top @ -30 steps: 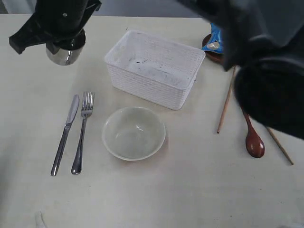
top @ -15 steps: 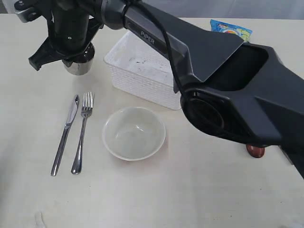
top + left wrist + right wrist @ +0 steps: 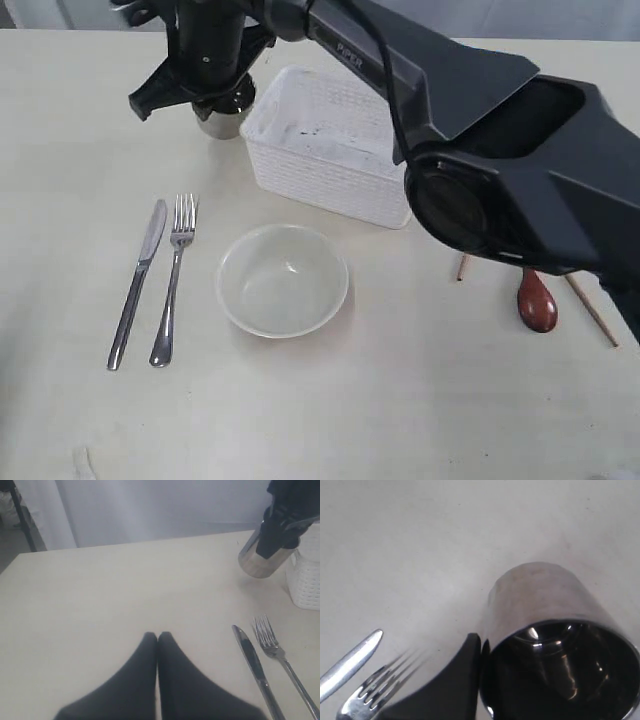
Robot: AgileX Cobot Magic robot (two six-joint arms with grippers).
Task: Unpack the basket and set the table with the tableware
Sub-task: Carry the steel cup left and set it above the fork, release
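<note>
The steel cup (image 3: 222,122) hangs tilted just off the table (image 3: 400,400), close to the left corner of the white basket (image 3: 330,150). My right gripper (image 3: 213,95) reaches across from the right and is shut on the cup's rim. In the right wrist view one finger of the right gripper (image 3: 482,645) is outside the cup (image 3: 555,630) and the other is inside. The knife (image 3: 138,283) and fork (image 3: 172,280) lie side by side left of the off-white bowl (image 3: 283,280). My left gripper (image 3: 158,636) is shut on nothing above bare table. The brown plate is hidden.
The right arm's dark links (image 3: 500,150) cover the upper right of the scene. The wooden spoon (image 3: 536,300) and a chopstick (image 3: 590,308) show below the arm. The basket looks empty inside. The left wrist view shows the knife (image 3: 255,665), fork (image 3: 280,655) and cup (image 3: 262,557).
The right gripper has carried the cup to the right, from the far left up to the basket's corner. The basket has shifted slightly right. Cutlery and bowl have not moved.
</note>
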